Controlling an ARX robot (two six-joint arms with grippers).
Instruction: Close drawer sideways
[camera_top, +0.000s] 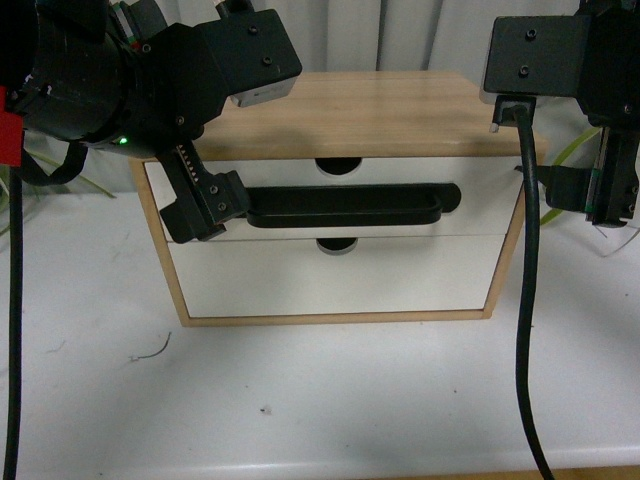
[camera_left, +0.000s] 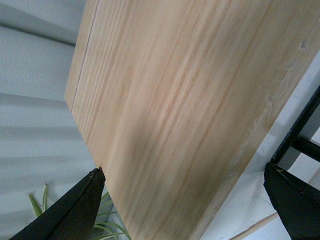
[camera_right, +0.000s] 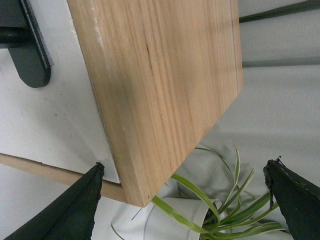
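The drawer (camera_top: 480, 200) is the upper white front of a small wooden cabinet (camera_top: 380, 110), with a long black bar handle (camera_top: 345, 205) and a half-round notch in its top edge. How far out it stands I cannot tell. My left gripper (camera_top: 210, 205) is open at the handle's left end; in its wrist view the left gripper (camera_left: 183, 169) straddles the cabinet's wooden top, with the handle (camera_left: 300, 130) at the edge. My right gripper (camera_top: 612, 190) hangs open off the cabinet's right side. The right gripper (camera_right: 185, 164) frames the wooden corner, the drawer front (camera_right: 65, 115) and the handle end (camera_right: 30, 60).
A plain white lower drawer front (camera_top: 340, 285) sits under the handled one. The cabinet stands on a white table (camera_top: 330, 400). A striped green plant in a white pot (camera_right: 210, 210) is behind the cabinet's right side; leaves (camera_left: 42, 205) also show on its left. A black cable (camera_top: 528, 300) hangs at right.
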